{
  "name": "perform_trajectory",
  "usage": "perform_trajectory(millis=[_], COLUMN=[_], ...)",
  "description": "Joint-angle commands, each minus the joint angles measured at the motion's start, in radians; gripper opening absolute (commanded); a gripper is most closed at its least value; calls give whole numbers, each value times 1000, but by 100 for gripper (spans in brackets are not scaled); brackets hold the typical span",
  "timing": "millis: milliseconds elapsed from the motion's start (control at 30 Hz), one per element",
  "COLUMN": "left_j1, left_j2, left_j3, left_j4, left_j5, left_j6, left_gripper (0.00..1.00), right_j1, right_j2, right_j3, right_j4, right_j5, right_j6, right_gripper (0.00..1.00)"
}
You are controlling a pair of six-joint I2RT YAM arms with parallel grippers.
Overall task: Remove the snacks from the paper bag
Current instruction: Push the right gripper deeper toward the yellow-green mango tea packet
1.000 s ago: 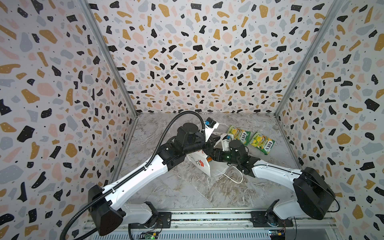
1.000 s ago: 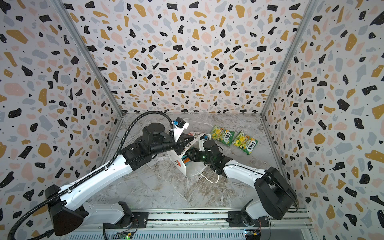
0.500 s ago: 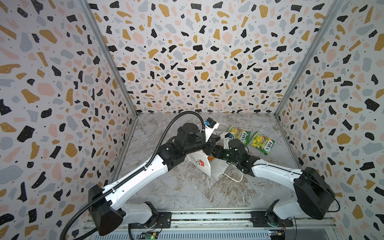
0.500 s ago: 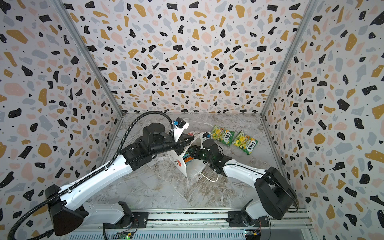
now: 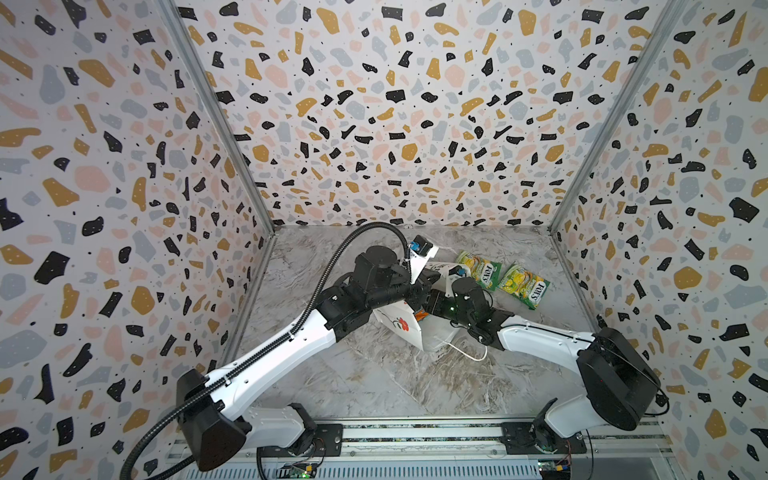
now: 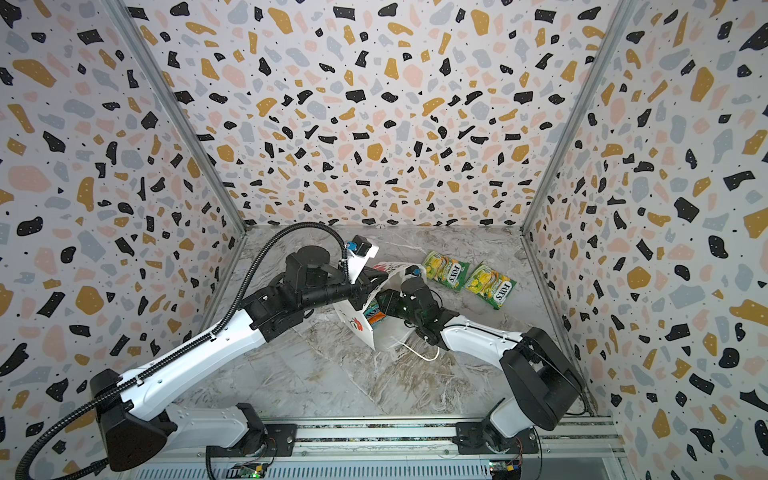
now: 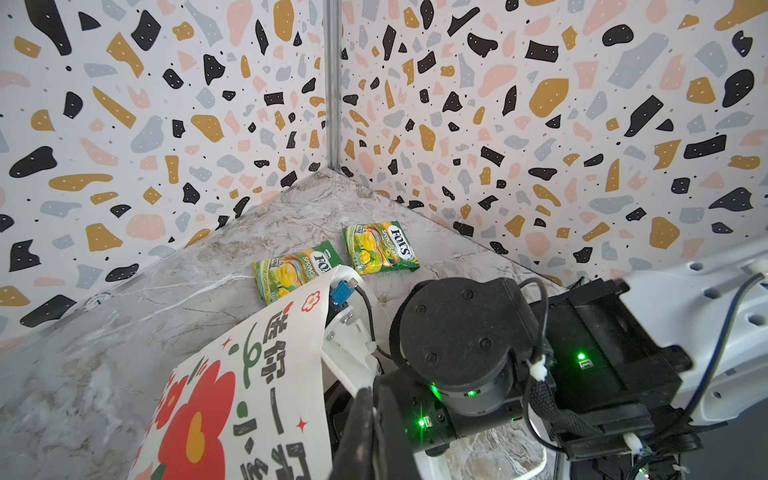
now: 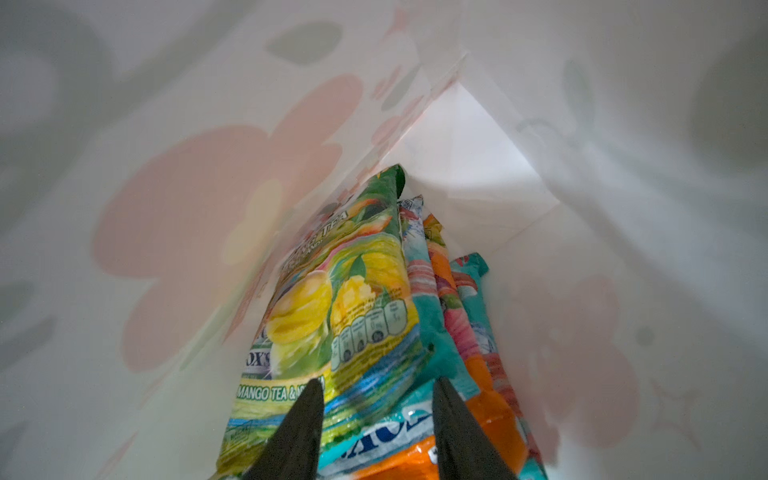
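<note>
1. Right, the marbled surface (image 5: 374, 386) takes up the floor of the speckled booth, and both arms reach in to its middle.
2. Mid-surface is the white bag (image 5: 400, 328), red flower on its side. It is tipped over with its mouth toward the right arm.
3. Out of the bag already are two green-yellow pouches, flat on the surface near the back right corner, side by side and just apart. One (image 5: 478, 269) lies close behind the bag and its neighbour (image 5: 524, 286) sits further right.
4. More are inside the bag in the right wrist view. A mango pouch (image 8: 332, 299) stands on edge against the flowered wall, with a teal pouch (image 8: 428, 332) and an orange pouch (image 8: 478, 449) packed in beside it.
5. The left fingers (image 7: 361, 432) are closed, pinching the bag's rim and holding that flowered panel up.
6. The right fingers (image 8: 309, 415) are deep in the bag and parted, gripping nothing. Their tips sit over the near ends of the mango and teal pouches, and I cannot tell whether they touch.
</note>
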Motion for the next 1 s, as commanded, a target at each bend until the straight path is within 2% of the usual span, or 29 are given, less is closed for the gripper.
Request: perform_trajectory(millis=[0,167,533,967], left_j1=[-11,-11,-12,-17], left_j2=[-14,-14,-13,-11], left_j3=[1,1,4,5], left_j4=[23,23,21,19], left_j5=[18,19,20,21], left_j6=[7,7,7,7], left_gripper=[0,0,0,0], right_j1=[-3,1,26,26], right_j2=[7,0,-23,23], right_j3=[48,57,101,121], right_j4=[-8,-20,-110,-49], right_j5=[18,24,138,71], right_j6=[17,-5,-93,-178], right_gripper=[45,45,48,47])
